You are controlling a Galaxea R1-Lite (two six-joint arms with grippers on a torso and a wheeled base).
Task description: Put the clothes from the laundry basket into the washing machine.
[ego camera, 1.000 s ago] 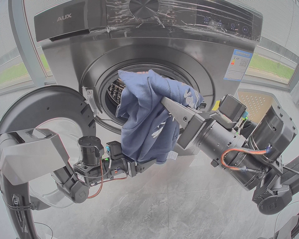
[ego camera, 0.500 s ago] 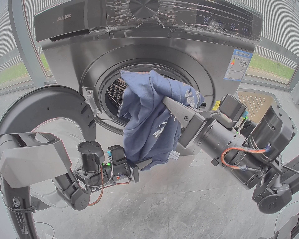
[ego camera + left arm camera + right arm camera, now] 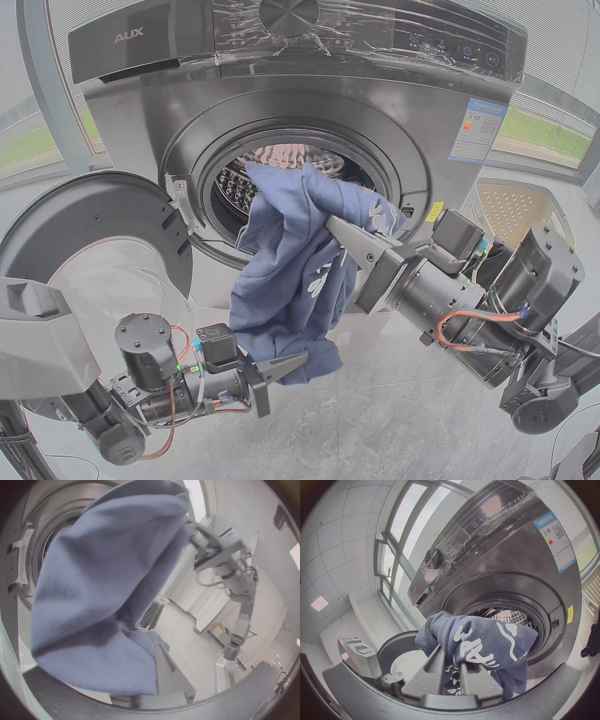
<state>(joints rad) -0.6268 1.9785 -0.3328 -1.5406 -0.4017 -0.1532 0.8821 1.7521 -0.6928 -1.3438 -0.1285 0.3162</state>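
A dark blue garment (image 3: 294, 262) with white print hangs in front of the washing machine's open drum (image 3: 281, 162). My right gripper (image 3: 332, 226) is shut on its upper part, level with the drum mouth's lower half; the right wrist view shows the cloth (image 3: 481, 639) bunched over the gripper (image 3: 452, 656). My left gripper (image 3: 292, 362) sits low at the garment's bottom hem and looks shut on it. In the left wrist view the cloth (image 3: 103, 573) drapes over one finger and hides it; the other finger (image 3: 170, 673) shows.
The round door (image 3: 94, 231) stands swung open at the left, close to my left arm. A beige perforated laundry basket (image 3: 519, 206) stands on the floor right of the machine, behind my right arm. Grey tiled floor (image 3: 375, 412) lies below the garment.
My left gripper has moved up and toward me, and the garment's lower part has come along with it. My right gripper has sunk slightly, uncovering the top of the drum.
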